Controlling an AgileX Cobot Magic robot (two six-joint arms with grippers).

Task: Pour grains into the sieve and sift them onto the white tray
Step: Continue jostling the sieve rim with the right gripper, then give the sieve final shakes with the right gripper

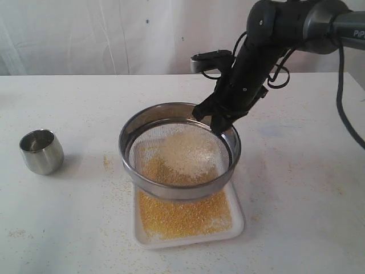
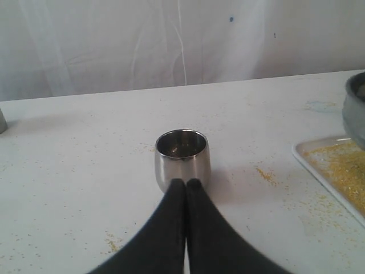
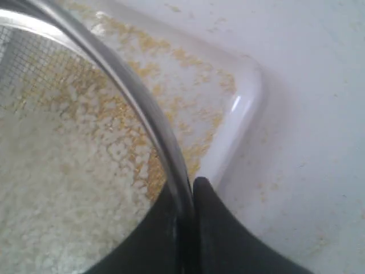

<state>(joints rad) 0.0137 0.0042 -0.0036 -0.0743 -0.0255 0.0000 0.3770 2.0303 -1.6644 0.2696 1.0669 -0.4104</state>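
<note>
Over the white tray [image 1: 238,224]: sieve [image 1: 174,192] held above it; grains [image 1: 188,151] lie as white kernels on the mesh, with yellow granules on the tray below.
Right wrist view only: right gripper [image 3: 191,184] pinched on the sieve's rim, one finger inside, one outside.
Left wrist view only: left gripper [image 2: 185,185] closed tight, empty, pointing at the steel cup [image 2: 181,160].
Writing: white letters [image 1: 358,33] on the right arm [image 1: 268,51], cut off by the edge.
Arm pose: reaching down from the upper right to the sieve's far rim.

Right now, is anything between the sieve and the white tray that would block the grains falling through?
Nothing visible does. The right gripper, jaws shut on the rim, holds the sieve above the white tray; only fine yellow grains lie on it. The steel cup stands well aside.
</note>
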